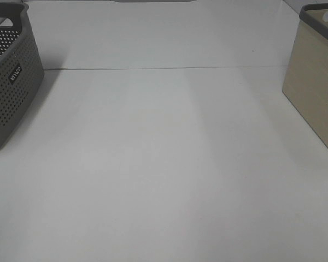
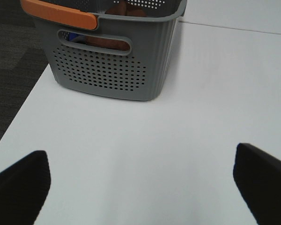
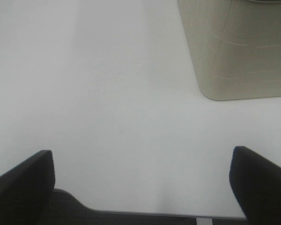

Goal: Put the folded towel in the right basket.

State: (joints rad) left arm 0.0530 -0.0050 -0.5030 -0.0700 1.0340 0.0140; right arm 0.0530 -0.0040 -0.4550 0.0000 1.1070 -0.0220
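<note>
A white worktop [image 1: 164, 164] fills the high view, with a thin seam line running across it in the upper part of the frame. At the left edge stands a grey perforated basket [image 1: 8, 82], and at the right edge a beige basket [image 1: 314, 93] with a dark grey rim, both cut off by the frame. The folded towel cannot be seen in any of the three views, so where it lies cannot be told. In the left wrist view the left gripper [image 2: 140, 185] is spread wide, its two dark fingers [image 2: 18, 187] at the lower corners with bare worktop between them; the grey basket, with an orange handle [image 2: 61, 13], sits at upper centre, well apart from it. In the right wrist view the right gripper [image 3: 140, 183] is likewise spread wide and holds nothing, with the beige basket at upper right.
</note>
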